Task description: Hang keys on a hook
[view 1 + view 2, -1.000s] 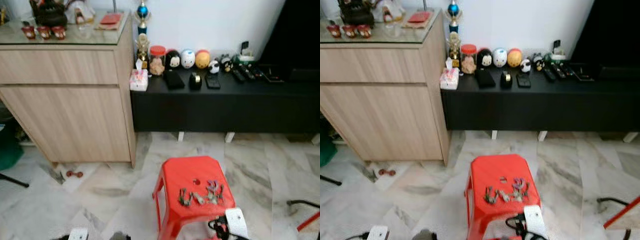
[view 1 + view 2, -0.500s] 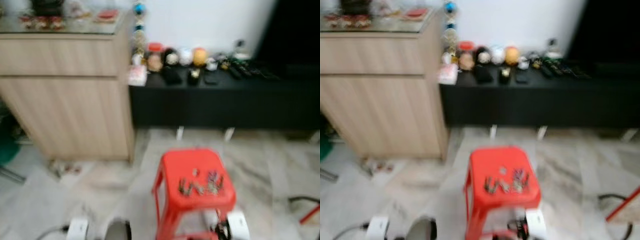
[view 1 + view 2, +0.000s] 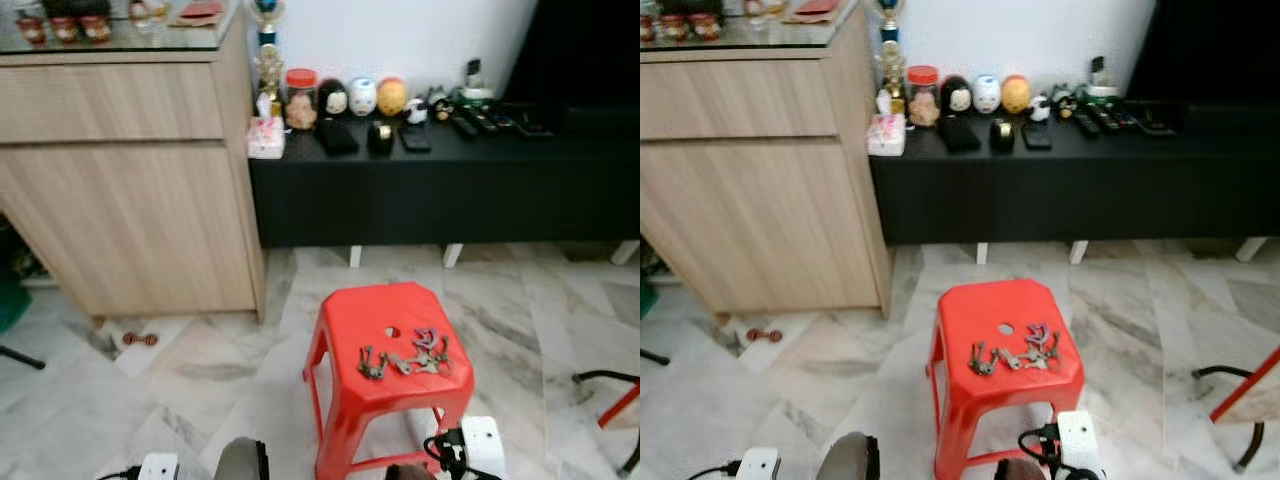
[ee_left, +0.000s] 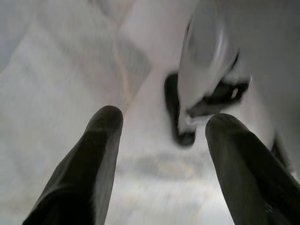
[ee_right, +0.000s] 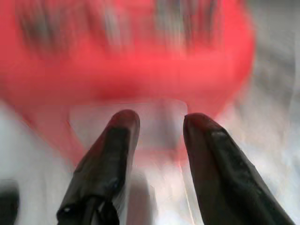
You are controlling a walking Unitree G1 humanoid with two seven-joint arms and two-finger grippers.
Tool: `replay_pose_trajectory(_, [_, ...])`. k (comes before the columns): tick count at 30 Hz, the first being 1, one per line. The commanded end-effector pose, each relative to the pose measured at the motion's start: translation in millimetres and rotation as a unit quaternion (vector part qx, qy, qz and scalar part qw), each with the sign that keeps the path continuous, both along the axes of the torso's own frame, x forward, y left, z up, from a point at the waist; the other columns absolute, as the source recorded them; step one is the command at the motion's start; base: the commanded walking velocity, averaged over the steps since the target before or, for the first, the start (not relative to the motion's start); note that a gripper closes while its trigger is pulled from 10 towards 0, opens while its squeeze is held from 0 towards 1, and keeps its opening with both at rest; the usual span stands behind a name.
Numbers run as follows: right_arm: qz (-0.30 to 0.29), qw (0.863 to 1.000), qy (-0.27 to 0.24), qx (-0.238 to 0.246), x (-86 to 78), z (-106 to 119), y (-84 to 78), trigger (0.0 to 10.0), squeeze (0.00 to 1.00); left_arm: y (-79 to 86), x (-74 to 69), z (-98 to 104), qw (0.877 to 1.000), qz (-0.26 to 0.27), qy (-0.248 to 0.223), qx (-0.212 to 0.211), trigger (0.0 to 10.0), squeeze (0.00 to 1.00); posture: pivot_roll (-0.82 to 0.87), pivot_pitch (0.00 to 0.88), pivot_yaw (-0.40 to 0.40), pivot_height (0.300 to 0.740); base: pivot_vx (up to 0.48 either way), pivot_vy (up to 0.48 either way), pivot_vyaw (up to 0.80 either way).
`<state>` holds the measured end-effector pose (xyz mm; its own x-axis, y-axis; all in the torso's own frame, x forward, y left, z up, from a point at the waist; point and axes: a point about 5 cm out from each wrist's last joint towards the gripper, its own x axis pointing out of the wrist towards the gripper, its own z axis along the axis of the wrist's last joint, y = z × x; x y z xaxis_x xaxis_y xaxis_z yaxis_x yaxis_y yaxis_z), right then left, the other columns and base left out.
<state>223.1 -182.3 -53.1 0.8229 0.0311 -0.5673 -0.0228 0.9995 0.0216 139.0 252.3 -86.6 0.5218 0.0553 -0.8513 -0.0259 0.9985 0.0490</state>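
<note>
Keys [image 3: 408, 358] are lying on the red stool [image 3: 352, 325]; right gripper [image 5: 157, 125] is facing it, left gripper [image 4: 161, 123] the floor, both with jaws apart.

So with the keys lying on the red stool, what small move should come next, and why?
Probably raise the right gripper up over the red stool toward the keys. Its fingers are open and empty, low beside the stool's front, and the keys lie untouched on the seat.

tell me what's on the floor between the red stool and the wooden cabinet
Bare marble floor separates the red stool from the wooden cabinet in the left eye view; a small red object lies further left, near the cabinet.
</note>
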Motion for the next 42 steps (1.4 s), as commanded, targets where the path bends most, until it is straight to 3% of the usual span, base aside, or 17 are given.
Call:
replay_pose_trajectory(1, [-0.008,0.997,-0.080,-0.007,37.3,30.0,-0.5,10.0,0.00,-1.1,2.5,0.5,1.000,-0.001,-0.002,-0.001,10.0,0.00,-0.04,0.000,-0.050,0.625,0.000,0.000,0.00])
replay_pose_trajectory(8, [0.021,0.994,-0.107,0.001,47.6,39.5,8.7,10.0,0.00,-1.2,2.7,0.6,1.000,-0.003,-0.002,-0.001,10.0,0.00,-0.04,0.000,-0.050,0.625,0.000,0.000,0.00])
replay_pose_trajectory(15, [0.017,0.997,-0.079,0.007,44.3,33.6,7.8,10.0,0.00,-2.0,2.5,0.3,1.000,-0.005,-0.001,-0.003,10.0,0.00,-0.04,0.000,-0.053,0.625,0.000,0.000,0.00])
replay_pose_trajectory(16, [0.028,0.998,-0.054,-0.007,40.6,28.4,8.0,10.0,0.00,-2.3,2.6,0.3,1.000,-0.005,-0.002,-0.003,10.0,0.00,-0.04,0.000,-0.054,0.625,0.000,0.000,0.00])
replay_pose_trajectory(22, [0.024,0.998,-0.058,-0.001,38.5,27.4,8.4,10.0,0.00,-2.6,2.7,0.2,1.000,-0.003,-0.003,-0.004,10.0,0.00,-0.04,0.000,-0.055,0.625,0.000,0.000,0.00])
replay_pose_trajectory(42, [0.028,0.999,-0.046,0.001,35.0,24.0,8.8,10.0,0.00,-3.5,3.0,0.1,1.000,-0.002,-0.004,-0.008,10.0,0.00,-0.04,0.000,-0.057,0.625,0.272,0.000,0.00])
